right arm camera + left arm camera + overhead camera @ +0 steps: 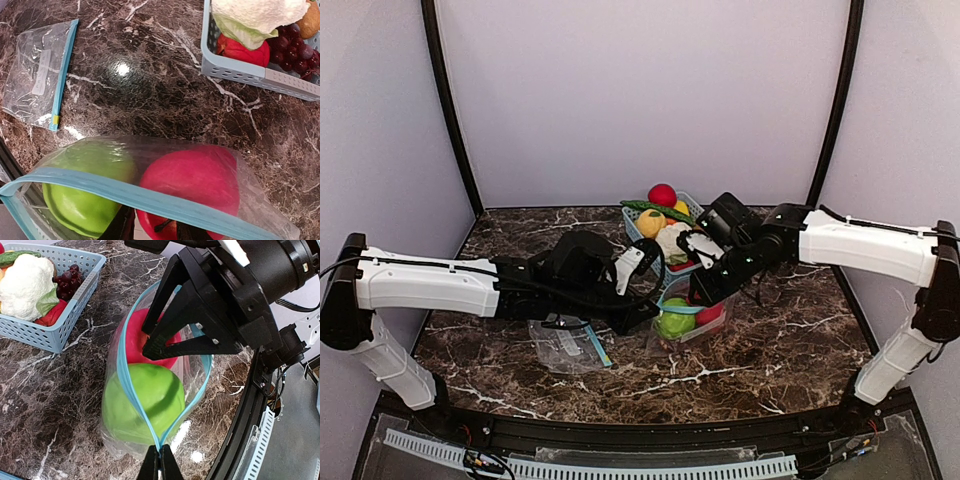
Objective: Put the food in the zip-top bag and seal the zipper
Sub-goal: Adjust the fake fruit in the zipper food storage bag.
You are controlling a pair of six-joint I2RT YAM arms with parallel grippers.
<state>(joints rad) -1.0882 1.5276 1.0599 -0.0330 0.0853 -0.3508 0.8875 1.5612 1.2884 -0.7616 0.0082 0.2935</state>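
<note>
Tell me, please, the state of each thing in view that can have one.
Zip-top bag: mouth open, unsealed.
Green apple: inside bag.
Red apple: inside bag.
Left gripper: shut on bag's zipper end.
Right gripper: jaws apart, inside bag mouth.
Spare bag: lying flat.
Basket: part-filled.

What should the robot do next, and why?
Probably lift the right gripper out of the zip-top bag: the red apple and green apple lie inside, and its fingers block the open mouth that the left gripper holds by the zipper end.
</note>
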